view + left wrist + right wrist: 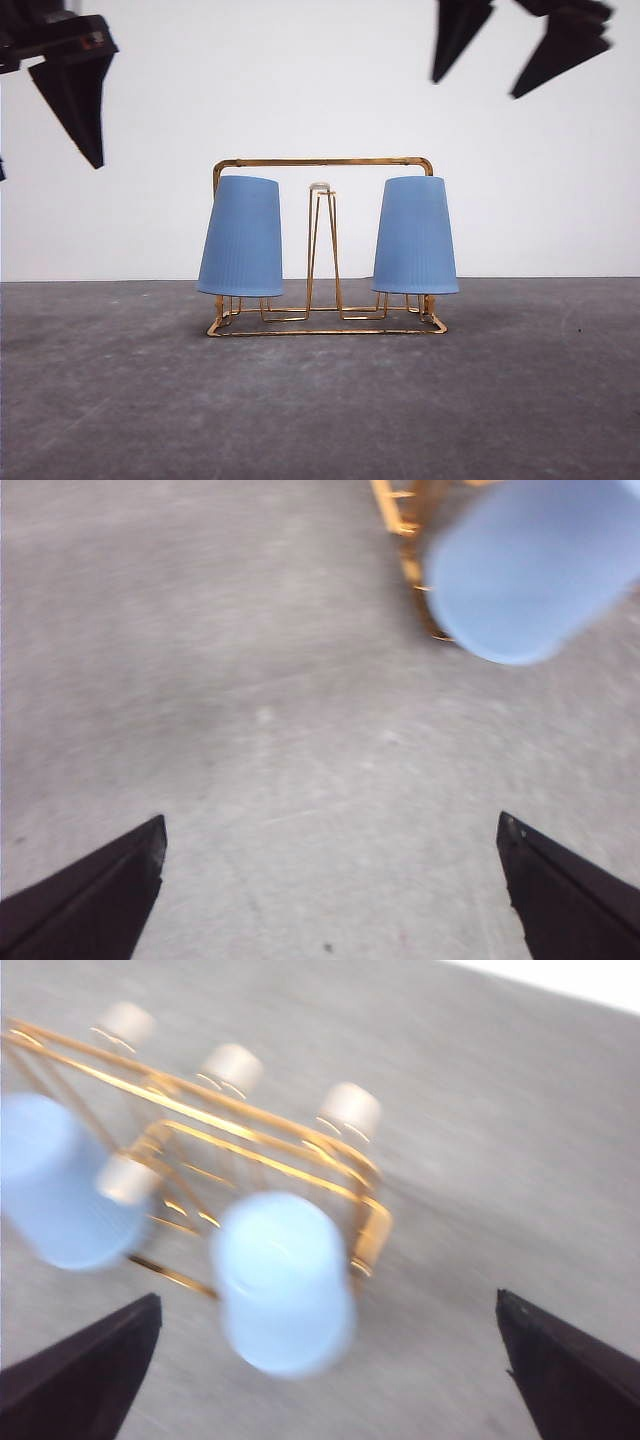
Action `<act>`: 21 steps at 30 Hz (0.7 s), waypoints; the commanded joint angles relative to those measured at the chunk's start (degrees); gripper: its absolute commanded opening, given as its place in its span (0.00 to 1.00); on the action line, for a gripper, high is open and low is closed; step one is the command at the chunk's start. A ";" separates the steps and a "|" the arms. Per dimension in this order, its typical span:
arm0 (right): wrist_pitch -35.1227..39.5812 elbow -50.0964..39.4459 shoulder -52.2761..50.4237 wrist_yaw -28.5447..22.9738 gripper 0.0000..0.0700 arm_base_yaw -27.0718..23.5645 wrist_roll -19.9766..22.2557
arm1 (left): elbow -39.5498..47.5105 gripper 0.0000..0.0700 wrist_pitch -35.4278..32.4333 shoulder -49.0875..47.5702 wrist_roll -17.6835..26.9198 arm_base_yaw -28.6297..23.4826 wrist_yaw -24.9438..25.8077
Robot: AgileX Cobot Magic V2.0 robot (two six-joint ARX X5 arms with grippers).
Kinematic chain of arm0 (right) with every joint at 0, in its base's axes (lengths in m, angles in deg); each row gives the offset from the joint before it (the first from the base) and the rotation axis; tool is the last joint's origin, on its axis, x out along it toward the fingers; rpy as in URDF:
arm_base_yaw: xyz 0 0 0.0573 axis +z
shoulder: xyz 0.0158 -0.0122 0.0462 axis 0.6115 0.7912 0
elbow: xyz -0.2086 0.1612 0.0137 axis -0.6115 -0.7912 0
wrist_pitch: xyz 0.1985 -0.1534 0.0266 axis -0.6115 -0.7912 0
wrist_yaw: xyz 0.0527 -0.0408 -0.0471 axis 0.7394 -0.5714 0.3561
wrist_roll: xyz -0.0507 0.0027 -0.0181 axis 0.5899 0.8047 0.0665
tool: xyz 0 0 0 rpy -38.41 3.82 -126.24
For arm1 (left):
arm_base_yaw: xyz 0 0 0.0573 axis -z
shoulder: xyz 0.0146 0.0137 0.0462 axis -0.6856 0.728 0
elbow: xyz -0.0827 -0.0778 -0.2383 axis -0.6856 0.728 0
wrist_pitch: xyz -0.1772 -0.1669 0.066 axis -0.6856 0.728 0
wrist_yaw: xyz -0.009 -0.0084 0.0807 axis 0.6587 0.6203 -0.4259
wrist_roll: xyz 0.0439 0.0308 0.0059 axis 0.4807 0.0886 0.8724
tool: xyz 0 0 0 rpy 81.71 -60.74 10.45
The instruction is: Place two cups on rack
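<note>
The gold wire rack [322, 162] stands mid-table. Two light blue cups hang upside down on it, one at the left end [241, 237] and one at the right end [415, 236]. A white-capped prong [320, 186] rises bare between them. My left gripper [50, 165] hovers high, left of the rack, open and holding nothing. My right gripper [476, 88] hovers above and right of the rack, also open. In the left wrist view the open gripper [331, 820] is over bare table, near a cup [530, 570]. The right wrist view looks past its open gripper [328, 1298] down on both cups [285, 1280] [55, 1180].
The table [320, 410] is dark grey with a white wall behind. In the right wrist view several white-capped prongs [349, 1110] of the rack [260, 1135] stand free behind the cups. The rack's base [405, 540] shows in the left wrist view.
</note>
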 commanded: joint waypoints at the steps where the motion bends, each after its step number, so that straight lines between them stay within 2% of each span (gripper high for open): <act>1: 0.01 -1.88 -1.86 -0.39 0.99 -1.13 0.42 | -0.90 0.89 -0.64 0.35 -0.35 -1.25 0.43; 5: 1.09 -10.23 -8.61 -1.66 0.97 -4.32 0.06 | -0.90 0.89 -0.78 0.35 -0.37 -4.51 0.52; 10: 3.10 -20.38 -15.79 -2.97 0.97 -7.27 -2.85 | -0.90 0.89 -0.74 0.35 -0.40 -5.65 0.52; 17: 2.99 -23.75 -18.37 -3.03 0.97 -8.98 -3.93 | -0.90 0.89 -1.13 0.35 -0.63 -5.62 2.26; 18: 3.17 -23.75 -18.37 -3.00 0.90 -8.96 -4.10 | -0.90 0.85 -1.12 0.35 -0.79 -5.64 2.39; 19: 3.33 -23.75 -18.37 -2.96 0.68 -8.96 -4.22 | -0.90 0.70 -1.06 0.35 -0.82 -5.65 2.44; 20: 3.47 -23.75 -18.37 -2.90 0.37 -8.96 -4.30 | -0.90 0.46 -0.96 0.35 -0.77 -5.65 2.44; 21: 3.66 -23.75 -18.37 -2.92 0.11 -8.96 -4.23 | -0.90 0.13 -1.04 0.35 -0.66 -5.63 2.44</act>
